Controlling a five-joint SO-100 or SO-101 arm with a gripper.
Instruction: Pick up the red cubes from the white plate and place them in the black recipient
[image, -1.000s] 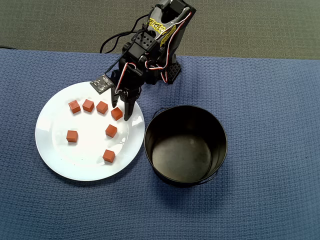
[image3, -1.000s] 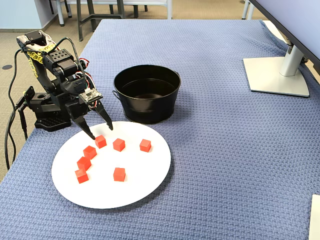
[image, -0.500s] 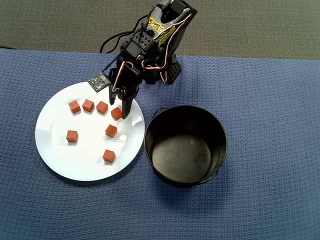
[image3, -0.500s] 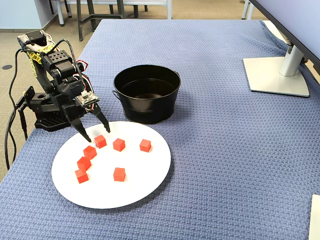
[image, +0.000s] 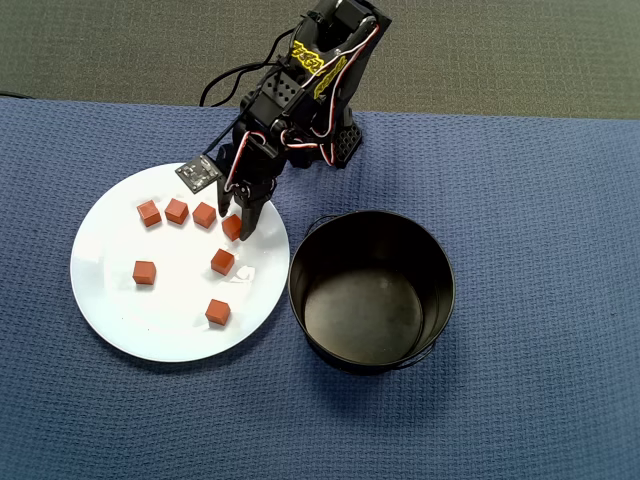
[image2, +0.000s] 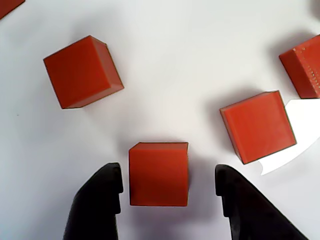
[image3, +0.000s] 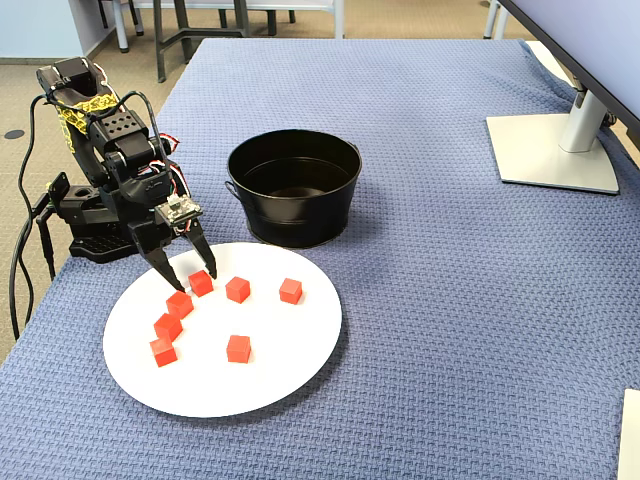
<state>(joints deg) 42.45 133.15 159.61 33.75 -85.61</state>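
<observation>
Seven cubes (image: 222, 262) on plate (image: 110, 300), pot (image: 371, 290) empty; nothing moved yet. Gripper (image2: 167, 187) open, straddling one cube (image2: 159, 173).

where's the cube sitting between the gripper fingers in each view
Overhead view: the cube is at the plate's upper right, end of the row of four, partly under the gripper.
Wrist view: bottom centre, between the two open black fingers.
Fixed view: near the plate's upper left edge, below the fingertips.
Shared landmark: the white plate.
</observation>
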